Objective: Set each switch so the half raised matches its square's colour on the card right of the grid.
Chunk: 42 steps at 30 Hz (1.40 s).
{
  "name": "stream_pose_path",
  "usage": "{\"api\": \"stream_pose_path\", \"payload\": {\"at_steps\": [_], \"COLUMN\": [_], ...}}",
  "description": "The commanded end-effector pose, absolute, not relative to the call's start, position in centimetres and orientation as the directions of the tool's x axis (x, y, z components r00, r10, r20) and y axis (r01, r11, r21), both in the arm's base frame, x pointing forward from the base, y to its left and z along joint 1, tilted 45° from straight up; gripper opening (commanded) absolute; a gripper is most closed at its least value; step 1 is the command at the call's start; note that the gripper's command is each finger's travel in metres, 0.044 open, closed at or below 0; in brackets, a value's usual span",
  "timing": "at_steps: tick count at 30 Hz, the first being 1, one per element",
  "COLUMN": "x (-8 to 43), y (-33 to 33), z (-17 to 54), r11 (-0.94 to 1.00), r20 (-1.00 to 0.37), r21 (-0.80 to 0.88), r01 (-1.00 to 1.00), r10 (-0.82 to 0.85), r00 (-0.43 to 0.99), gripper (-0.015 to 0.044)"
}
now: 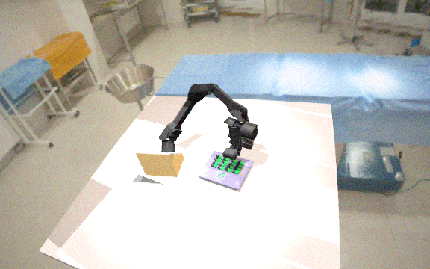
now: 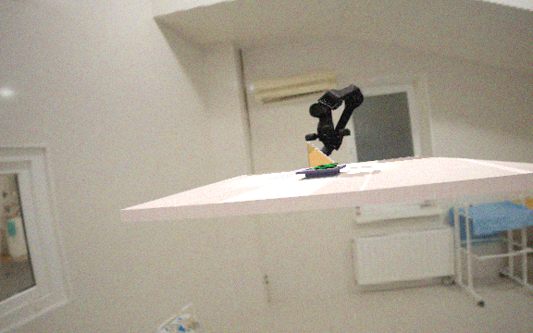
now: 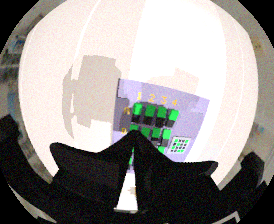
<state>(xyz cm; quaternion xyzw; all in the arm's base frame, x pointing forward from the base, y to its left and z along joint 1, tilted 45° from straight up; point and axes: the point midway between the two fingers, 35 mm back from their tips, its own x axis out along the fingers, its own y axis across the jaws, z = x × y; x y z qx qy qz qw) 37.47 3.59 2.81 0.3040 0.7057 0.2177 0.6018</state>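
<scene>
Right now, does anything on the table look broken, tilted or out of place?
Nothing stands out. The purple panel lies flat on the table, its switches sit in tidy rows, and the closed gripper hangs over its edge.

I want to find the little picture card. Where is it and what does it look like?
Look at the big white table, then at the purple panel lying flat under the black arm's shut fingers. The card is the small white square on the panel beside the switches, and unlike them it is flat, printed with tiny green and dark squares.
</scene>
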Motion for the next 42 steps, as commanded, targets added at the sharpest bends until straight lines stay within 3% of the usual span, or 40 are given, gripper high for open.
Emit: {"api": "stream_pose_path", "payload": {"at_steps": [1,9,13,42], "x": [37.6,39.1,38.8,38.6], "y": [2.4,0.8,3.3,4.9], "z": [4.0,2.3,-0.2,-1.9], "r11": [0.722,0.723,0.722,0.721], "r20": [-0.718,-0.718,-0.713,-0.712], "r21": [0.673,0.672,0.673,0.674], "r01": [0.161,0.161,0.16,0.16], "r10": [0.69,0.689,0.691,0.692], "r00": [-0.095,-0.094,-0.119,-0.119], "gripper": [0.0,0.0,0.0,0.0]}}
